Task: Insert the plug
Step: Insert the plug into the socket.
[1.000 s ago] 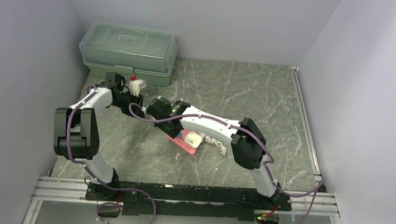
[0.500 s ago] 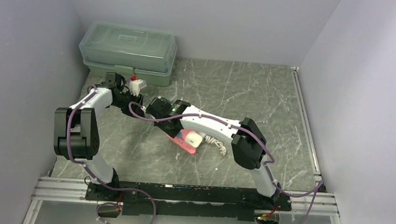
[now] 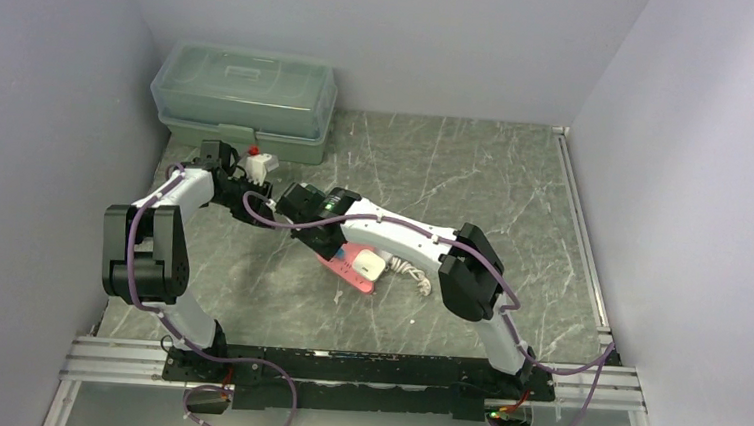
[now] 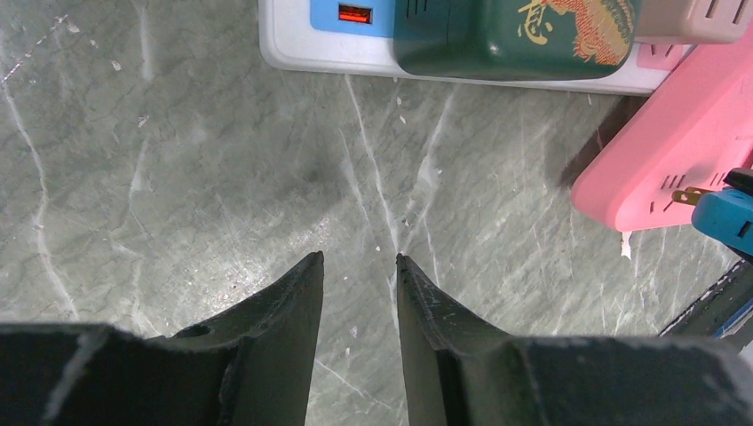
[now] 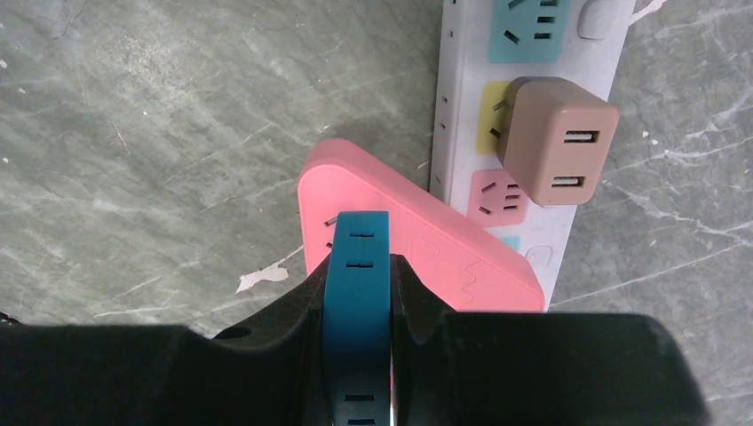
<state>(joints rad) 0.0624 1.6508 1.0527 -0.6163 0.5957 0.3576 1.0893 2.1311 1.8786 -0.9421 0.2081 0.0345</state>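
Observation:
My right gripper is shut on a blue plug, holding it by its flat sides. The plug's front end sits over the near end of a pink power strip. In the left wrist view the blue plug shows brass prongs right at the slots of the pink strip; whether they are inside I cannot tell. My left gripper hovers over bare table with a narrow gap between its fingers and nothing in it.
A white power strip lies partly under the pink one and carries a beige USB adapter and a dark green adapter. A white adapter sits on the pink strip. A lidded green box stands at the back left.
My right wrist has edged slightly left and away with the blue plug. The left arm has barely shifted.

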